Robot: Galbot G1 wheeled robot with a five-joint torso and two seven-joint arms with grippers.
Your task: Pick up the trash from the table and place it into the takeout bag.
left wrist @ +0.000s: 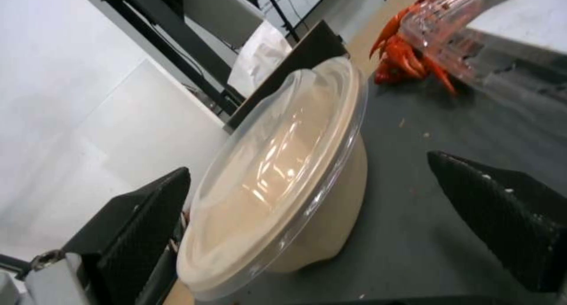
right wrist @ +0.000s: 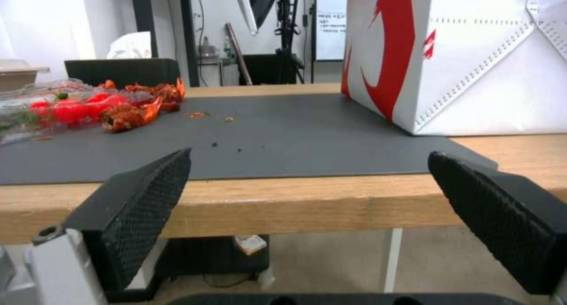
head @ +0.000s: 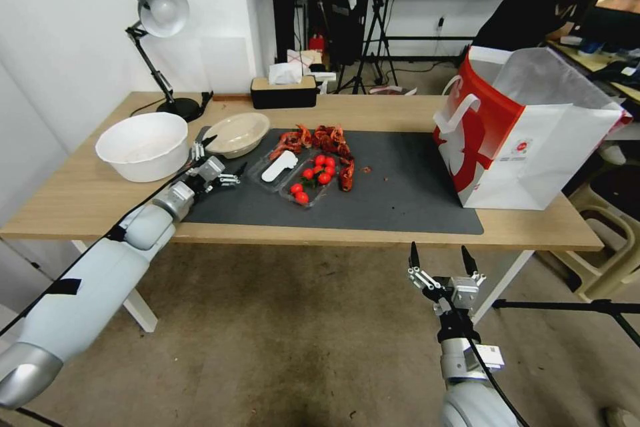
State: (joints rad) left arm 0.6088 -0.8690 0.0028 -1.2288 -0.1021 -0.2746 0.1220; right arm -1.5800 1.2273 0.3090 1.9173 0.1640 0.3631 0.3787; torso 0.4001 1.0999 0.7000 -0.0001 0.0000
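1. Head view shows our left gripper (head: 215,161) out over the near-left corner of the grey mat (head: 400,187), fingers spread, just short of the beige lidded bowl (head: 237,133).
2. From the left wrist, that bowl (left wrist: 283,185) sits between our two open fingers (left wrist: 148,216), leaning toward one of them; we cannot tell whether either pad touches it yet.
3. Beyond the bowl from this gripper lie the red crayfish shells (head: 320,140), and beside them the clear tray of cherry tomatoes (head: 313,180) with a white spoon (head: 279,165) (all still on the table (head: 80,200)).
4. Our right gripper (head: 443,265) hangs just in front of the table's front edge, fingers wide apart and empty; ahead of it, up on the tabletop, stands the takeout bag (head: 533,147).
5. We judge the task barely begun: what the bag holds is hidden from us, every piece of trash we can see is on the mat, and the bowl is the first in hand's reach.
6. The big white bowl (head: 142,145) sits off the mat beside our left gripper, untouched.
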